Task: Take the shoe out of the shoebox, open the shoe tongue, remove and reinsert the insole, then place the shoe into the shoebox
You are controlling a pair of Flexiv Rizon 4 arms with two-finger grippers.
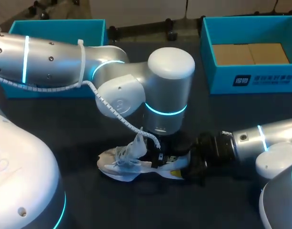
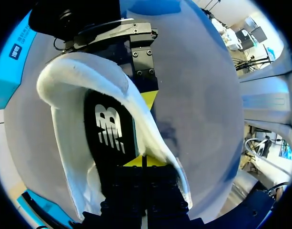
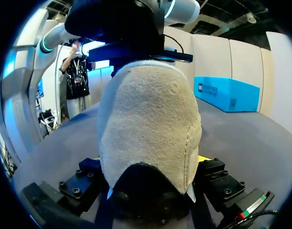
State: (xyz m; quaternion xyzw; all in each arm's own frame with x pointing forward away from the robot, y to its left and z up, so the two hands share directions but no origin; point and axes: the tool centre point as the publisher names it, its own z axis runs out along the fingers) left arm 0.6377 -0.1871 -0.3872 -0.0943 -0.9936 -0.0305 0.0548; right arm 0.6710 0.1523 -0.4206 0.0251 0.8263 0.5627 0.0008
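The dark table (image 1: 65,119) carries a white shoe (image 1: 122,164) near the middle of its front half, toe toward the left. Two open blue boxes stand along the far edge, well apart: the left box (image 1: 95,28) and the right box (image 1: 260,78).

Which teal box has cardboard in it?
The right rear box: brown cardboard lies inside. The left box shows only teal and is partly hidden by the left arm.

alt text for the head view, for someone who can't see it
A white lace-up shoe lies on the dark table, the right gripper clamped on its heel and the silver left arm bent down over it. An open teal shoebox stands at back left, another at back right.
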